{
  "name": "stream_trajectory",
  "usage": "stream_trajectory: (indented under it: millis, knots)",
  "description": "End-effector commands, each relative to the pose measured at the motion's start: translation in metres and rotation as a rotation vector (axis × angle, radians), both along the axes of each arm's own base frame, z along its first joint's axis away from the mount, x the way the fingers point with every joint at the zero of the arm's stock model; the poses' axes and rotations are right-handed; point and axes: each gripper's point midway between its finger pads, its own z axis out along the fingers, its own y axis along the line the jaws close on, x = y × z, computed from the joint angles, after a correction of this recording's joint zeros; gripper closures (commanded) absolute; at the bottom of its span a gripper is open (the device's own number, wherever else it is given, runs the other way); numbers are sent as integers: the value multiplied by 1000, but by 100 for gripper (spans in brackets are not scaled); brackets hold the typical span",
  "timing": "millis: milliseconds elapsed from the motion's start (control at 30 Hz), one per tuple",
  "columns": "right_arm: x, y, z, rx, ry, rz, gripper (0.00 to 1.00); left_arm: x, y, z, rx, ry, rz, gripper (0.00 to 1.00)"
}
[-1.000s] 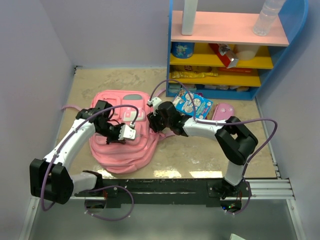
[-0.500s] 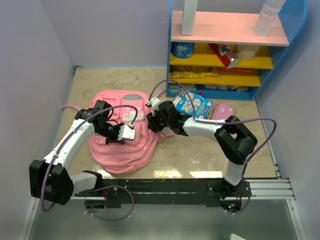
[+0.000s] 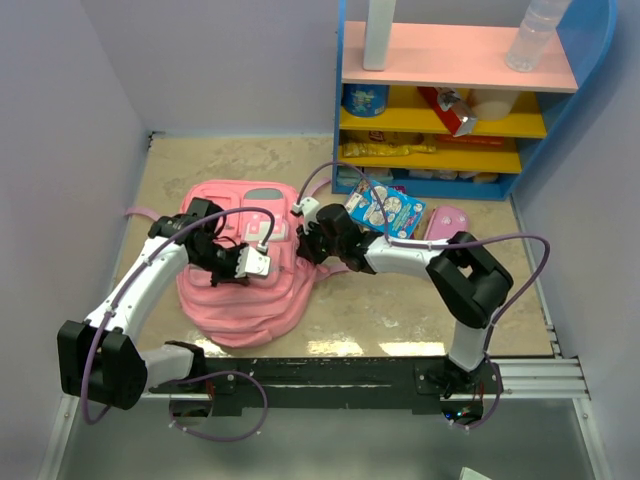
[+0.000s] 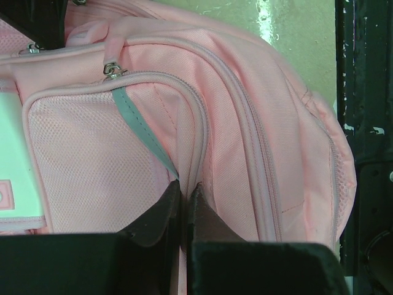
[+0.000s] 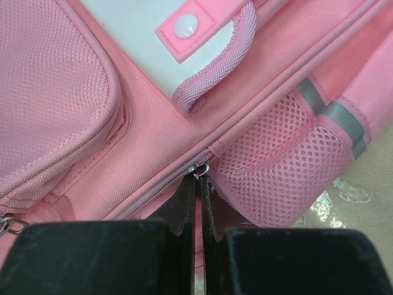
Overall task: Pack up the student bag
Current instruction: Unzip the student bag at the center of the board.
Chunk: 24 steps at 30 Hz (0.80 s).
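Lying flat on the table [image 3: 400,300], left of centre and near the arm bases, the student bag [image 3: 235,305] has its front face up.

- Left gripper [image 4: 183,198]: jaws nearly together, nipping the bag at the front-pocket seam, just where a grey ribbon [image 4: 138,126] runs down from a slider. I cannot tell whether the ribbon or only cloth is caught.
- Right gripper [image 5: 199,187]: jaws pressed together at the bag's right side beside the mesh side pocket [image 5: 276,161]. The small metal zipper pull [image 5: 198,169] sits at the tips and appears to be held.
- A glossy pink pencil case [image 3: 447,222] and a blue printed packet [image 3: 388,208] lie to the right of the bag, in front of the shelf unit [image 3: 450,100].

Handling judgement:
- The bag is soft woven fabric with no stiffness. It looks slack and probably light, so it should drag and bunch rather than slide as one piece.
- It is not fragile. The weave gives fair grip, while the metal pull is tiny and could slip out.
- The best holds are the zipper pull, for running the slider, and a seam or piping ridge opposite it as an anchor. Flat panels offer little to pinch.
- The pull should be drawn along the track, because any other direction would only lift the cloth.
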Motion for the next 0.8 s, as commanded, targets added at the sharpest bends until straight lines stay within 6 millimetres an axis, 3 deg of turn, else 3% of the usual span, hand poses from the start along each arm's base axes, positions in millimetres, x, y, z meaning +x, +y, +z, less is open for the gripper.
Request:
stream_trajectory:
  millis: [0, 167, 267, 567, 767]
  knots:
    - [0, 4, 41, 61, -65, -1, 100, 23, -18, 30, -109, -112, -1, 100]
    - [-3, 0, 78, 88, -97, -6, 100, 30, -15, 24, -91, -122, 37, 100]
    - [-16, -3, 84, 79, -94, 6, 100, 34, -13, 19, -84, -121, 62, 100]
    - [-74, -17, 60, 35, -33, 22, 100, 63, -13, 28, -109, -151, 191, 100]
    - [-102, -19, 60, 52, -4, 29, 100, 77, -19, 40, -163, -139, 260, 100]
